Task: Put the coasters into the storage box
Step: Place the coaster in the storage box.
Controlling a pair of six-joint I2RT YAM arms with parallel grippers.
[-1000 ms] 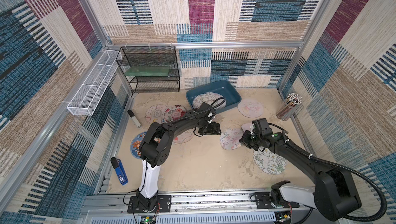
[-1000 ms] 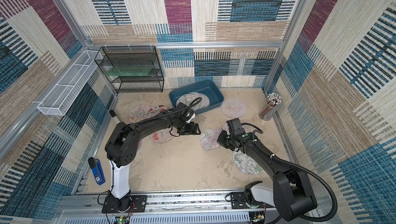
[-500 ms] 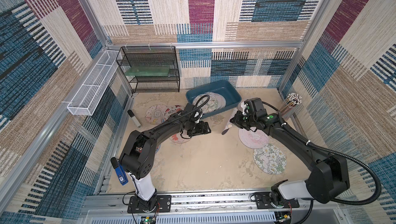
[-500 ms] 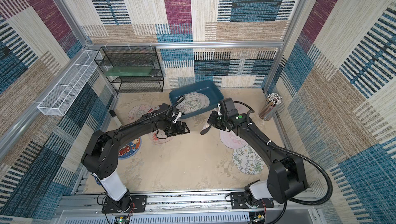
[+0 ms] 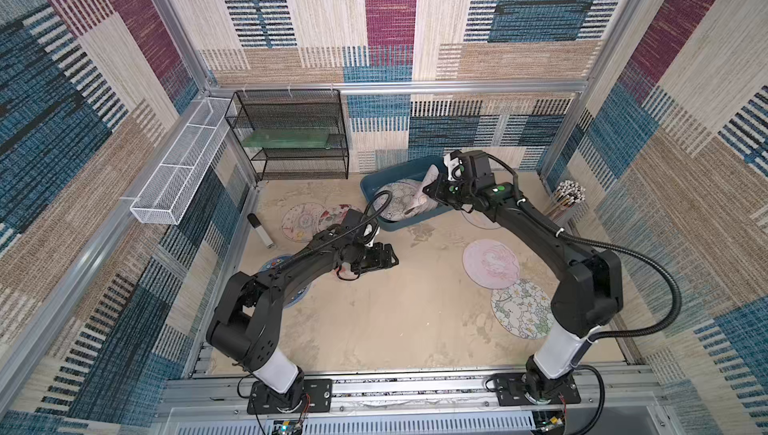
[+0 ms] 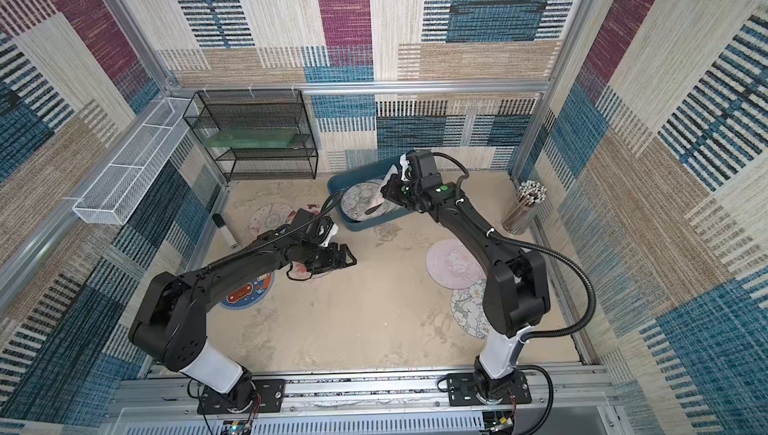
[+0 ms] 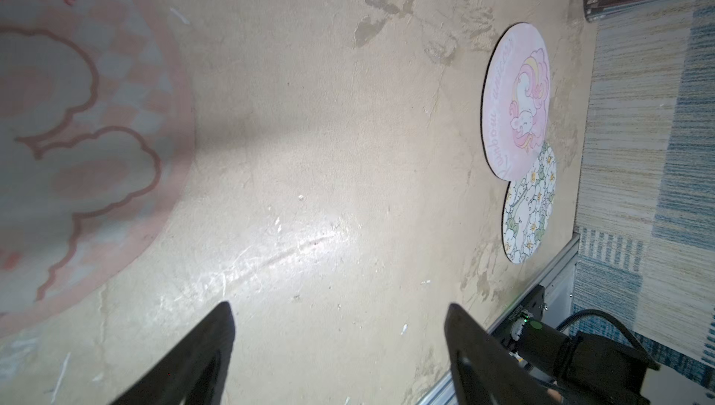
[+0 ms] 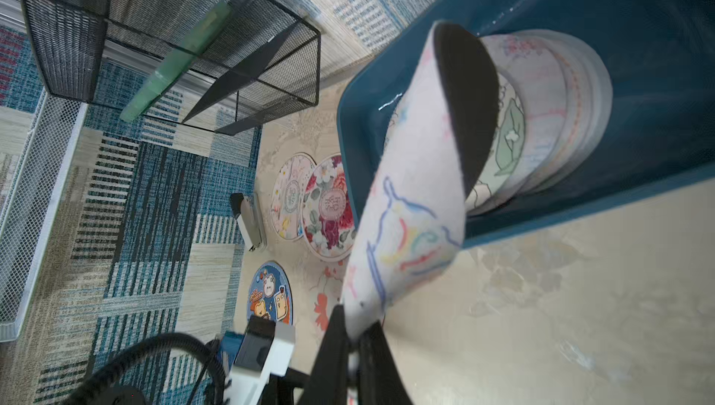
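Right arm: the right fingers [image 8: 333, 349] are clenched on the edge of the held coaster [image 8: 410, 198], which is white with blue and coloured line drawings and a dark underside. It curls into a trough. Its far end hangs over the inside of the storage box [image 8: 580, 209], and its gripped end sticks out past the near wall.

In both top views I see this arm reaching over the box from the right. The box stands at the back of the tabletop [image 5: 395, 320], just right of the black wire rack [image 5: 291, 133]. A fanned stack of coasters [image 8: 561, 112] lies inside it.

Left arm: the left fingers [image 7: 209, 345] are released and spread wide with nothing between them. They sit low over bare tabletop near the middle. The pink checked coaster [image 7: 77, 132] lies just beside them, blurred in the wrist view.

Loose on the tabletop:
- The pink unicorn coaster [image 5: 490, 264] is on the right, its edge overlapping the flower-print coaster [image 5: 521, 308].
- A pale coaster and a red-flowered one lie side by side in front of the rack, touching or overlapping.
- The dark blue coaster [image 6: 245, 291] is on the left, partly hidden by the left arm.
- One more coaster [image 5: 478, 219] is mostly hidden beneath the right arm, so I cannot make out its print.
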